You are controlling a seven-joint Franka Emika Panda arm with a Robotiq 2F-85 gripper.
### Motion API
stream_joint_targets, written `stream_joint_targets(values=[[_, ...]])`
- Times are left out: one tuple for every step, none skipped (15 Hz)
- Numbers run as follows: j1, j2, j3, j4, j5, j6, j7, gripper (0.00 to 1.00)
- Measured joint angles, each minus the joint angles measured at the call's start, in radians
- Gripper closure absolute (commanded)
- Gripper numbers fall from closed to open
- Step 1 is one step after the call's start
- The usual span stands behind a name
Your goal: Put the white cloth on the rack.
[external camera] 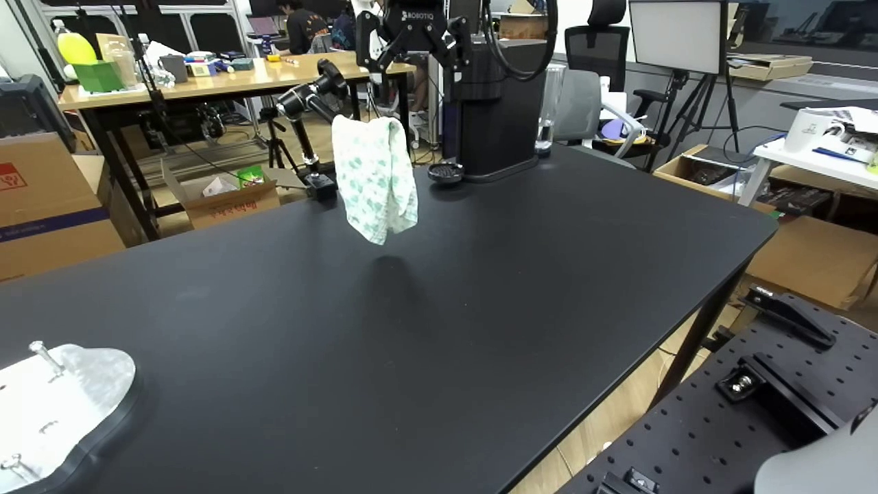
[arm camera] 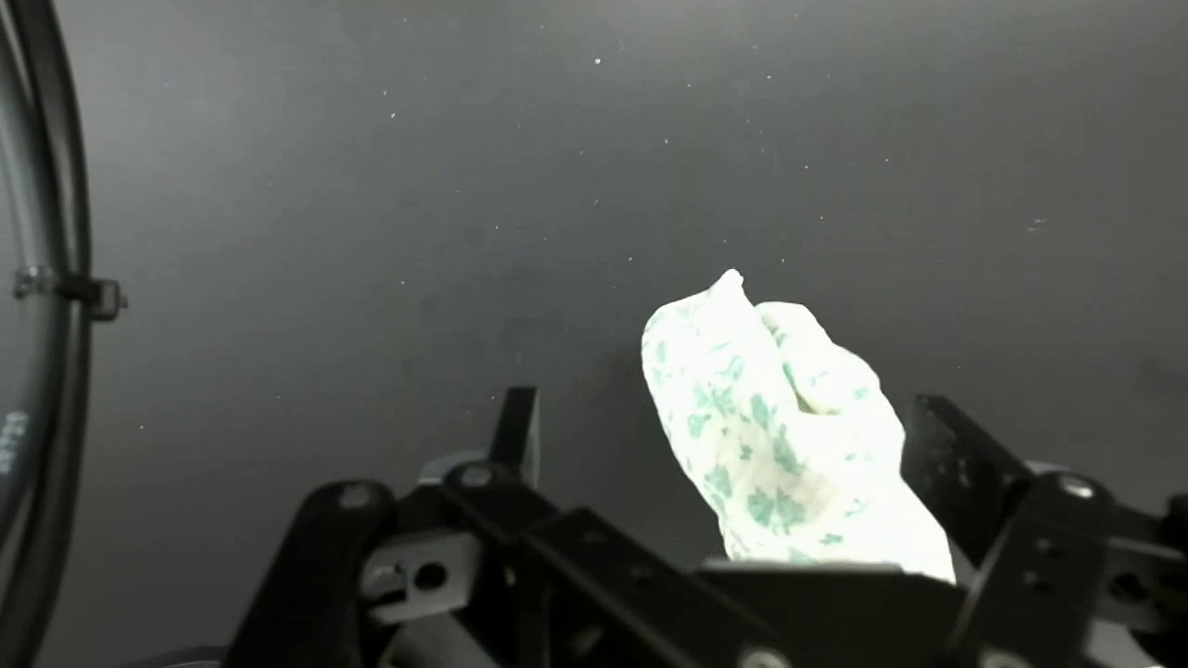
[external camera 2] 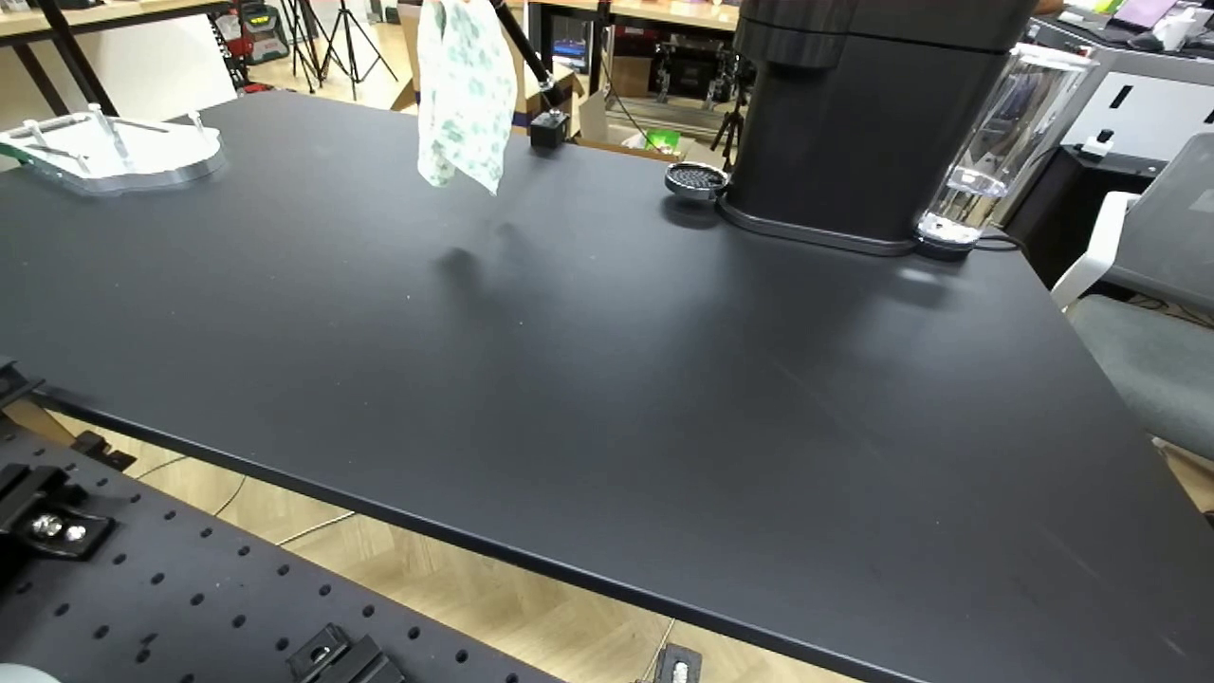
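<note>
The white cloth [external camera: 374,178] has green leaf prints and hangs folded above the black table in both exterior views [external camera 2: 465,95], its lower edge off the tabletop. Its top looks draped over a support that the cloth hides. A black jointed stand [external camera: 303,137] clamped at the table edge rises right by it; I cannot tell whether this is the rack that bears the cloth. My gripper [external camera: 416,75] is open above the cloth. In the wrist view the cloth [arm camera: 770,445] lies between the spread fingers, apart from the left finger and close to the right one.
A black appliance [external camera: 507,116] with a round drip tray [external camera: 446,173] and clear water tank [external camera: 549,110] stands at the table's far side. A white metal-edged board with upright pegs [external camera 2: 142,156] lies on the table. Cables [arm camera: 46,278] run along the wrist.
</note>
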Motion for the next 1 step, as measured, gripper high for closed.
stream_joint_targets(values=[[-0.004,-0.013,-0.002,-0.009,0.0,-0.001,-0.016,0.01]])
